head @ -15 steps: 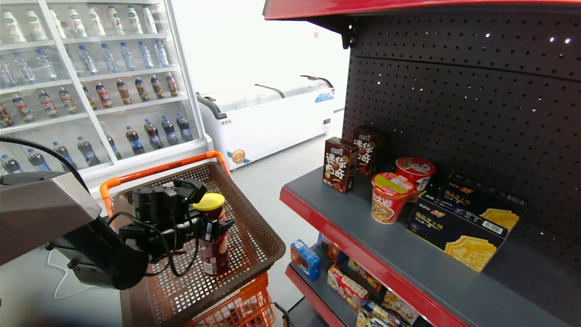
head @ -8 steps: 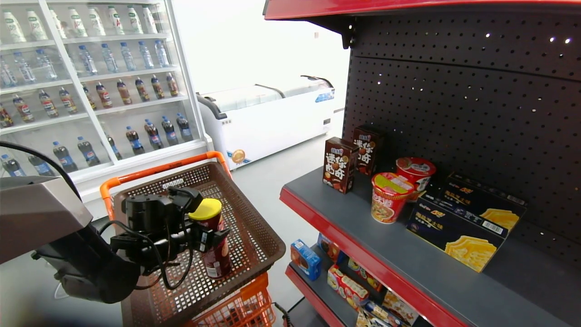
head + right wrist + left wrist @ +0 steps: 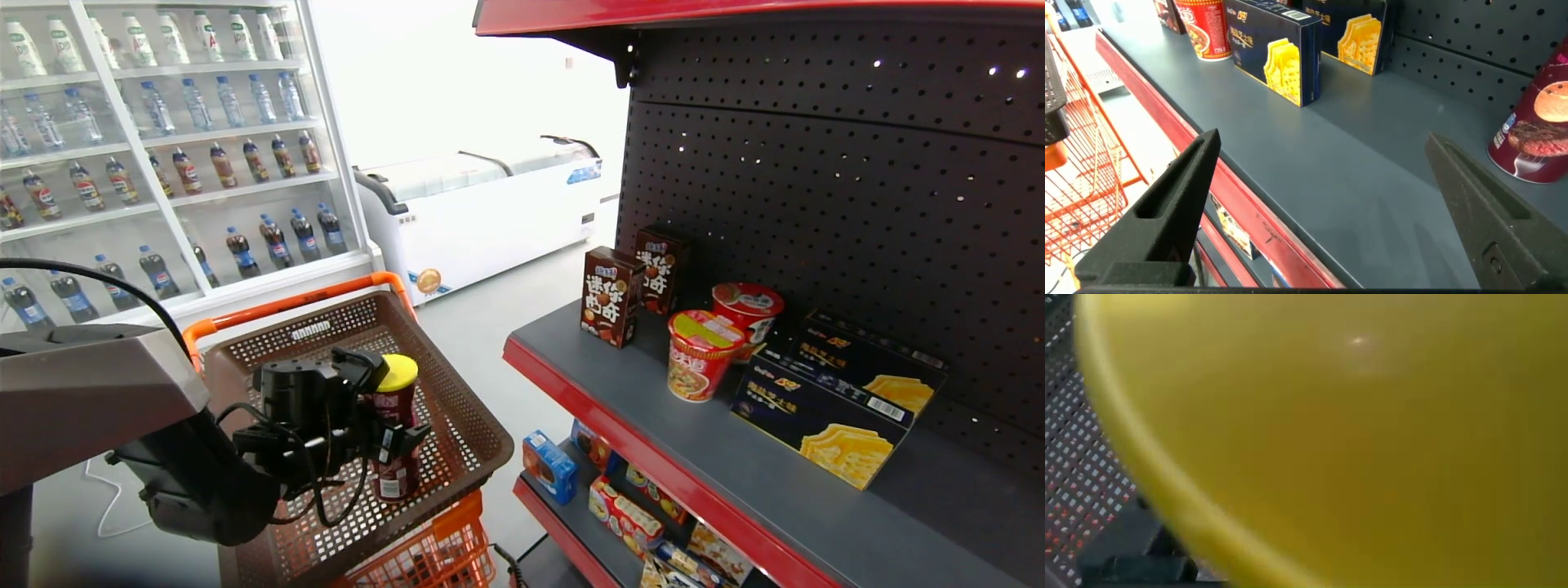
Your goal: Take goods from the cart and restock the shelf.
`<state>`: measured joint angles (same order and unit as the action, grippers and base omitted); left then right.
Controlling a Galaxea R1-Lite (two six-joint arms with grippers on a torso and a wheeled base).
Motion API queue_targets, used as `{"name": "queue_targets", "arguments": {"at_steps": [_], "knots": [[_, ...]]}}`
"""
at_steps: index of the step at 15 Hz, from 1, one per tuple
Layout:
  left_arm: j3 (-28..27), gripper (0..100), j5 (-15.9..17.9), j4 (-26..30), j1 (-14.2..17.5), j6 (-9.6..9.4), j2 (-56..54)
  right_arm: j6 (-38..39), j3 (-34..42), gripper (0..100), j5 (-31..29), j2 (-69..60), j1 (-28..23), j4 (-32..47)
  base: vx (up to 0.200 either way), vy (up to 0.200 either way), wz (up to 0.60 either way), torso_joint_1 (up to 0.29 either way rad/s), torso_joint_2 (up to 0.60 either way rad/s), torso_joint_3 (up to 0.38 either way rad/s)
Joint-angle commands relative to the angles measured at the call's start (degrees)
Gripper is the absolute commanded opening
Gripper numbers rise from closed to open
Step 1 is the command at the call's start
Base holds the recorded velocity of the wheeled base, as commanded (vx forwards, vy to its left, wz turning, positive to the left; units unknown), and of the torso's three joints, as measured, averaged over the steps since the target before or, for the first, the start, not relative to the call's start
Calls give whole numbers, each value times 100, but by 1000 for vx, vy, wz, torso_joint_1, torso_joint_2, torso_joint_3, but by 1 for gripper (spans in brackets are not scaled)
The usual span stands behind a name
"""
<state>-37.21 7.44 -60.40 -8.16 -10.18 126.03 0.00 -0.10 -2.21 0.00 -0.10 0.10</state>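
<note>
A dark red can with a yellow lid [image 3: 397,408] stands upright inside the cart's brown mesh basket [image 3: 482,429]. My left gripper [image 3: 390,437] is open at the can's side, its black fingers around the middle. The yellow lid [image 3: 1372,441] sits right against the left wrist camera, with basket mesh [image 3: 1078,474] beside it. I cannot tell whether the can rests on the basket floor. My right gripper [image 3: 1327,237] hangs open over a bare part of the grey shelf board [image 3: 1372,188], with nothing between its fingers.
On the shelf [image 3: 735,465] stand two brown boxes [image 3: 611,296], two noodle cups [image 3: 700,355] and two dark blue boxes [image 3: 824,416]. Another dark red can [image 3: 1535,122] stands near the pegboard back. A lower shelf holds snack packs [image 3: 624,514]. An orange basket [image 3: 433,555] sits lower in the cart.
My left gripper, still open around the can, dipped slightly and then shifted to the right inside the basket. The shelf goods have not moved.
</note>
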Motion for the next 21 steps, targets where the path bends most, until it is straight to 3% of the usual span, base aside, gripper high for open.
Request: {"name": "queue_targets", "arguments": {"at_steps": [1, 8, 9, 16, 18, 21], "knots": [[-94, 100, 3, 2, -46, -2, 98, 0, 1, 100, 1, 9, 1, -1, 0, 0, 0, 0, 0, 0], [-173, 100, 39, 81, -169, 69, 229, 0, 1, 100, 1, 0, 1, -1, 0, 0, 0, 0, 0, 0], [-243, 0, 30, 90, -213, 77, 247, 0, 1, 100, 1, 0, 1, -1, 0, 0, 0, 0, 0, 0], [-155, 0, -32, 2, -353, 7, 203, 0, 1, 100, 1, 9, 1, -1, 0, 0, 0, 0, 0, 0], [-164, 0, -348, 11, -424, 34, -280, 0, 1, 100, 1, 9, 1, -1, 0, 0, 0, 0, 0, 0], [143, 0, -418, 178, -257, 77, -1344, 0, 1, 100, 1, 9, 1, -1, 0, 0, 0, 0, 0, 0]]}}
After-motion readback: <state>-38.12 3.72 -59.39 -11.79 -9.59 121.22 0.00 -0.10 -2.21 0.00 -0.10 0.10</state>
